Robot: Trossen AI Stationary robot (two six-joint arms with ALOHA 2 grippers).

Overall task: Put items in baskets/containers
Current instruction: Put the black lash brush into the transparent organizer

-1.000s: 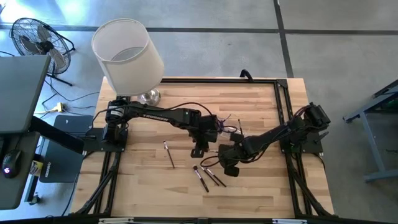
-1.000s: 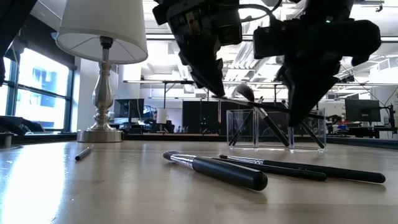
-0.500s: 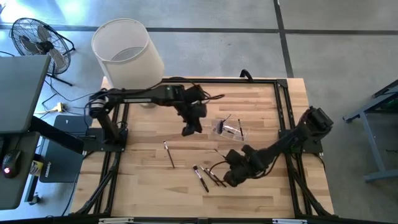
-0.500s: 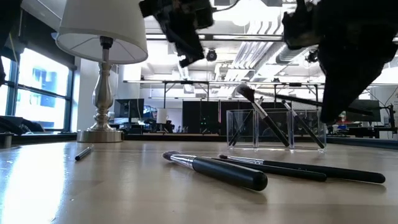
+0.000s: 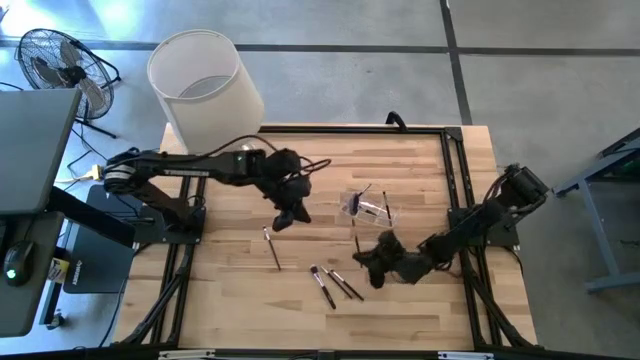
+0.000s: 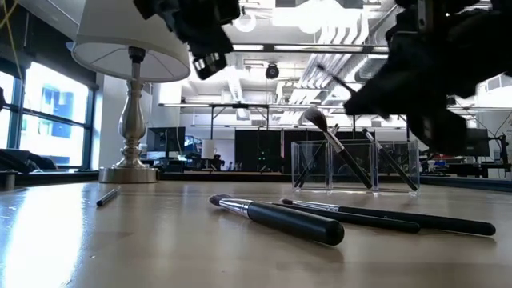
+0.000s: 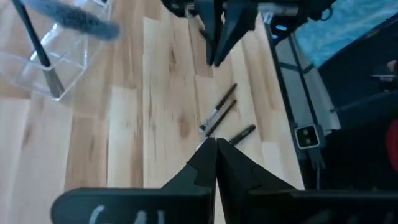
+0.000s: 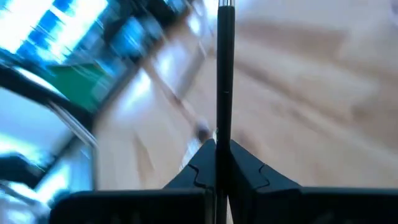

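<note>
Makeup brush point(image 8: 224, 74), slim and dark-handled, is now pinched in the right gripper point(image 5: 375, 262), which has lifted off the loose brushes point(image 5: 336, 284) near the table's front edge toward the clear plastic box point(image 5: 369, 208). The left gripper point(image 5: 286, 214) has pulled back from the box toward the lamp point(image 5: 205, 88), fingers now pressed together and empty. Another brush point(image 5: 272, 247) lies just in front of it. The right wrist view cuts off the held brush's bristle end.

The right wrist view is motion-blurred: the table point(image 8: 298, 74) smears, and the held brush point(image 8: 224, 81) runs off at twelve o'clock, its head unseen. In the low view both grippers are cropped at twelve o'clock.
</note>
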